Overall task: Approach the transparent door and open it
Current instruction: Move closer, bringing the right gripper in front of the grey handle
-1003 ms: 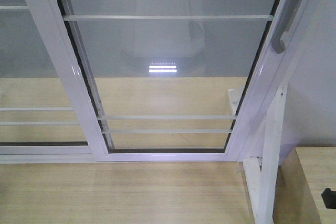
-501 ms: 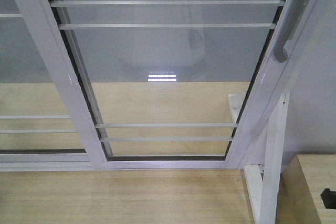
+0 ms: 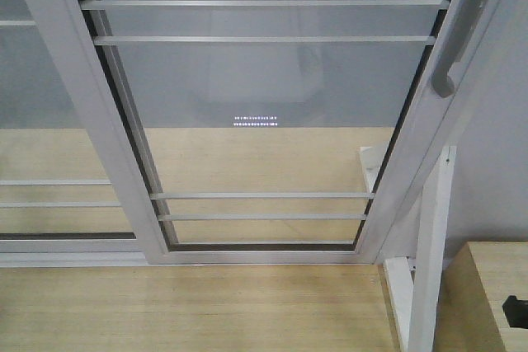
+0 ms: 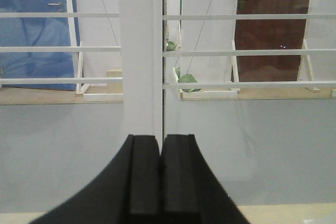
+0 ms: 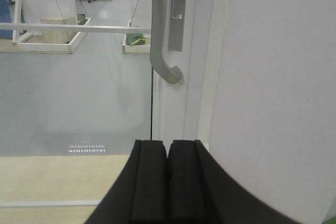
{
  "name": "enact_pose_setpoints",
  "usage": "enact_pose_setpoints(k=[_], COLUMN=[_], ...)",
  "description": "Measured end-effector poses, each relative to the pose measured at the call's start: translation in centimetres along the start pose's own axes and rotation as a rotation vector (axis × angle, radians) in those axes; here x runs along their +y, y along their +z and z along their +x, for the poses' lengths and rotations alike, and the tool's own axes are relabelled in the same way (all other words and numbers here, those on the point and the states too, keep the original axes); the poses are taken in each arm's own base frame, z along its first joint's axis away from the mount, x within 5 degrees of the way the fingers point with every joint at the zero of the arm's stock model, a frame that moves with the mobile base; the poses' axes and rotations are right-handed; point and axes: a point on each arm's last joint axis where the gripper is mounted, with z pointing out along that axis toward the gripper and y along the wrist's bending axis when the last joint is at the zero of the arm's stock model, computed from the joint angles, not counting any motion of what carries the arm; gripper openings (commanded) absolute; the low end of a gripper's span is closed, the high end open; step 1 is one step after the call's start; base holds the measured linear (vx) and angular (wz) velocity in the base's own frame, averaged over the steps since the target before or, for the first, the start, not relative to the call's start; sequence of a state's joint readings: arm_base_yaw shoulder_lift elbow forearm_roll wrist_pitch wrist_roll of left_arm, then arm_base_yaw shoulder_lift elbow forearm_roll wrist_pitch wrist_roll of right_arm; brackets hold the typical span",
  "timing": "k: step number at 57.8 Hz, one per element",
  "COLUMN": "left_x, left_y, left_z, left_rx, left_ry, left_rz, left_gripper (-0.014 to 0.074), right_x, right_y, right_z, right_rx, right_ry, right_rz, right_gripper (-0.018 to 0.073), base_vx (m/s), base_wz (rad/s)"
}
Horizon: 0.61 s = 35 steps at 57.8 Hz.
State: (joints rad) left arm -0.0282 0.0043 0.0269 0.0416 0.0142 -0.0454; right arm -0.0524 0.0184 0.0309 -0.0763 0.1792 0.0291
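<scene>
The transparent door (image 3: pixel 264 105) fills the front view, a clear glass panel in a glossy white frame with thin horizontal bars. Its grey curved handle (image 3: pixel 450 59) runs down the right rail. In the right wrist view the handle (image 5: pixel 160 40) hangs just above and ahead of my right gripper (image 5: pixel 168 148), which is shut with nothing in it. My left gripper (image 4: pixel 160 142) is also shut and empty, pointing at a white vertical frame rail (image 4: pixel 139 56). Neither gripper touches the door.
A second white-framed glass panel (image 3: pixel 41 121) stands to the left. A white post (image 3: pixel 429 253) and a grey wall (image 3: pixel 495 162) flank the door's right side. A wooden block (image 3: pixel 487 294) sits at the lower right. Pale wood floor (image 3: pixel 181 311) lies in front.
The view closed in on the door between one second and half a second ago, the door frame dropping lower in the picture. Since then it has barely shifted.
</scene>
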Motion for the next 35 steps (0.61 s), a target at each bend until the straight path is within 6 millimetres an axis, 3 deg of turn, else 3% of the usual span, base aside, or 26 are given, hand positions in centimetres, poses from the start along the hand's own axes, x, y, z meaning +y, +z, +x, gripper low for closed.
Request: enact_pose_setpoints(k=[35], left_x=[0.00], left_y=[0.00], left_z=[0.00], left_rx=[0.000], left_ry=[0.000], left_rz=[0.000], left_gripper=[-0.0006], right_x=[0.00], right_y=[0.00], right_z=[0.00], right_rx=[0.000], right_ry=[0.000], right_rz=[0.000], right_gripper=[-0.0008], base_vx=[0.00], base_wz=[0.00])
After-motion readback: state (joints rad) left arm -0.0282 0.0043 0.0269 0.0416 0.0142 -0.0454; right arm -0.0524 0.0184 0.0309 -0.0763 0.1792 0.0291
